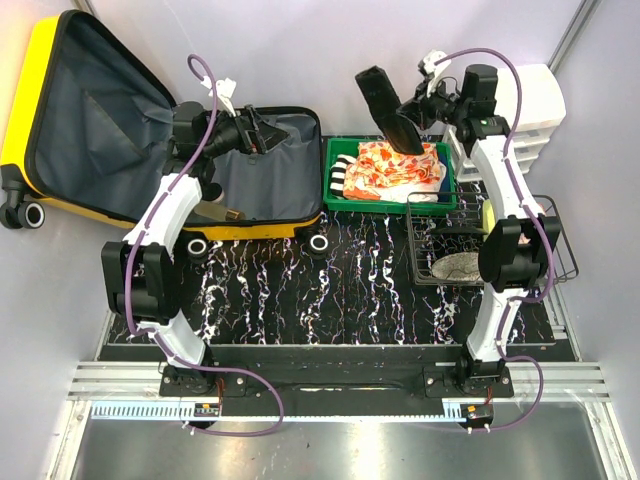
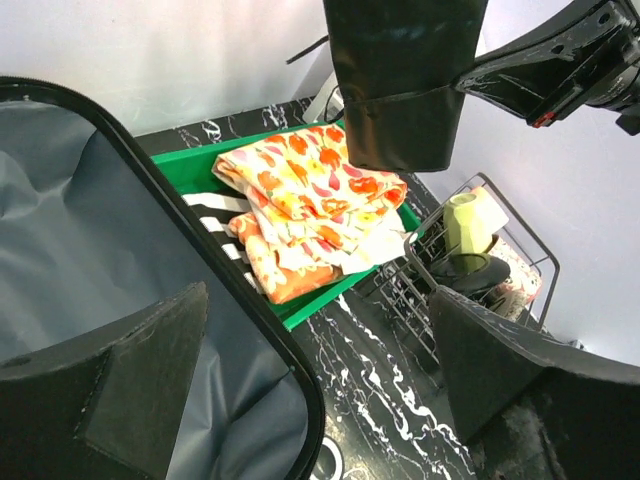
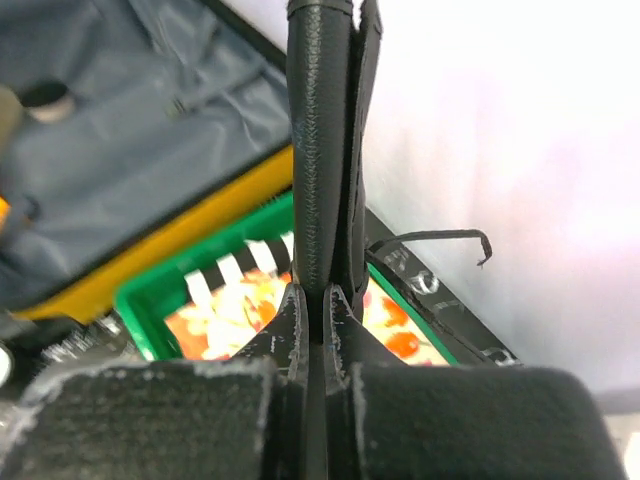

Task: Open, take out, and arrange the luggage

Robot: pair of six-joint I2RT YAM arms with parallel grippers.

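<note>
Top external view: we are looking down on the luggage [image 1: 95, 115], a large hard-shell case lying open on the left half of the desk [image 1: 350, 290].
Luggage shell: bright yellow is showing along the outer edges, with black trim running round both rims.
Luggage lining: dark grey fabric is covering the inside of both halves and wrinkling loosely.
Luggage position: the lid is leaning up and back at the far left, while the base half is lying flat, just beside the green tray [image 1: 330, 180].
Wheels [image 1: 197, 246]: black-and-white ones are showing, one at the lid's near corner and two along the base's near edge.
Left claw [image 1: 268, 130]: we are hovering it over the base half with the fingers spread wide and nothing between them.
Right claw [image 1: 412, 120]: we are pinching a flat black item [image 1: 385, 100] and holding it in the air above the tray's far edge.
Tray contents: an orange patterned cloth [image 1: 395, 165] is lying over a black-and-white striped cloth [image 1: 345, 165].
Wire basket [image 1: 560, 250]: it is sitting right of the tray, holding a pale yellow-green cup [image 2: 462, 225] and a grey dish [image 1: 455, 265].
Left wrist view: the grey lining and black rim are filling the left side, with the tray beyond them.
Right wrist view: the two fingers are pressing together on the black item's lower edge, with the yellow shell and the tray showing below.
</note>
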